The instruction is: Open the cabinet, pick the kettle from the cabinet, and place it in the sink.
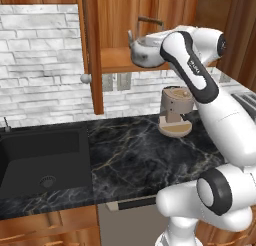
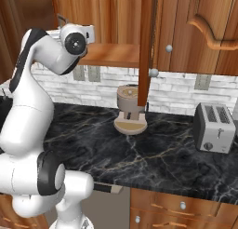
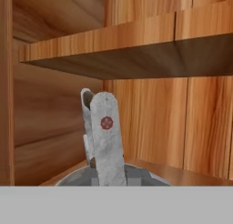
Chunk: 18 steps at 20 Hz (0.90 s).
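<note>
Claw point(image 3: 101, 127) clenched on the kettle point(image 1: 145, 50) handle inside the open cabinet point(image 1: 115, 60), shelf point(image 3: 136, 50) above claw, sink point(image 1: 45, 155) far below, toaster point(image 2: 214, 128) apart

The white arm point(image 1: 210, 120) rises from the base, bends at the dark elbow joint and reaches up and forward. The wrist point(image 2: 74, 42) is at the top of the reach, turned to the front. The gripper point(image 3: 101, 136) has its two fingers apart, with the width of the kettle handle between them.
</note>
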### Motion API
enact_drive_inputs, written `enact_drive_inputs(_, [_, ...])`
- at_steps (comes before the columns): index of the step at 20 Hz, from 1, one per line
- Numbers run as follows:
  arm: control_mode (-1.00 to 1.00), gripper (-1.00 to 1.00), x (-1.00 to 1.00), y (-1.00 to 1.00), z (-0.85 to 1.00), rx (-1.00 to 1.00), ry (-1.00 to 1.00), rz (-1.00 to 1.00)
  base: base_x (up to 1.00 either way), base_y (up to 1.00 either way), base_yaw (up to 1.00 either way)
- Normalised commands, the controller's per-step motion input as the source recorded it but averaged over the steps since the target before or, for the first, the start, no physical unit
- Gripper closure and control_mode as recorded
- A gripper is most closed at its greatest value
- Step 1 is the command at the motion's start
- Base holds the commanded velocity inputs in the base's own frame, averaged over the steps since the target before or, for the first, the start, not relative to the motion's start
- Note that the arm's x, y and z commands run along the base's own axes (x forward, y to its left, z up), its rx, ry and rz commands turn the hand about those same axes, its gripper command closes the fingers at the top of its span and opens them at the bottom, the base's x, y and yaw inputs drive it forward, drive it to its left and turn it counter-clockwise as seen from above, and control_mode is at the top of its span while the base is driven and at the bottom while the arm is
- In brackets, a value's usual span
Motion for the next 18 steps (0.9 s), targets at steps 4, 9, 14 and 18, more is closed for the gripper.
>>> enact_drive_inputs(4, [-1.00,1.00,-0.55,-0.18,0.08,0.07,0.08,0.00,0.00,0.00,0.00])
enact_drive_inputs(9, [-1.00,1.00,-0.55,-0.10,0.00,0.11,0.08,0.00,0.00,0.00,0.00])
enact_drive_inputs(14, [-1.00,1.00,-0.52,-0.07,0.00,0.14,0.08,0.00,0.00,0.00,0.00])
enact_drive_inputs(18, [-1.00,1.00,-0.50,-0.10,0.00,0.15,0.11,0.00,0.00,0.00,0.00])
